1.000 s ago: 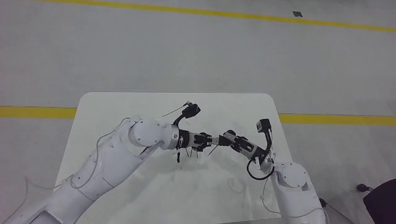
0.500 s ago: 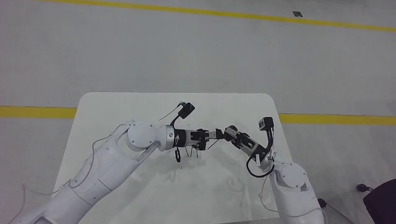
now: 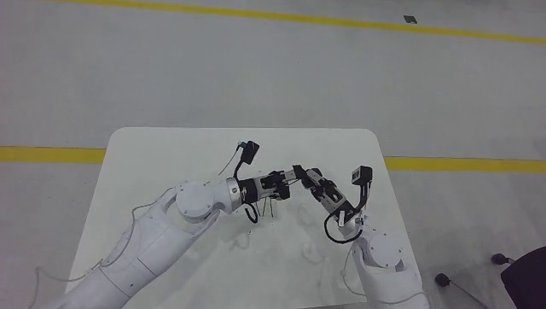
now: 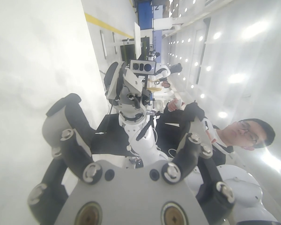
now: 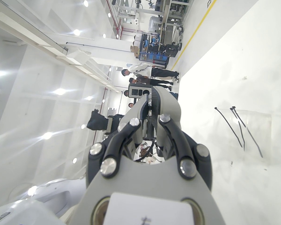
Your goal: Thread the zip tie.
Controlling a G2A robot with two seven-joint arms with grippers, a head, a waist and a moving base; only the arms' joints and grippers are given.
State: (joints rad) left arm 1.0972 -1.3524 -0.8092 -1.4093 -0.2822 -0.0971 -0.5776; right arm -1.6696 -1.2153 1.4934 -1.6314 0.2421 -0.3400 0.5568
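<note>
My left end effector point(image 4: 128, 105) is spread wide, the right end effector point(image 5: 151, 94) pressed together. Loose zip ties point(image 5: 238, 127) lie on the worktop point(image 5: 248, 47) near it; I would pinch one just behind its head.

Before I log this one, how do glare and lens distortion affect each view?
Left wrist view: the ceiling lights flare into starbursts, the side facing them washes to white haze, and the wide angle bends straight edges. Right wrist view: similar flares and bending, yet the spare zip ties read dark against the bright table. Top view: even light, no glare on the table, floor lines nearly straight.
</note>
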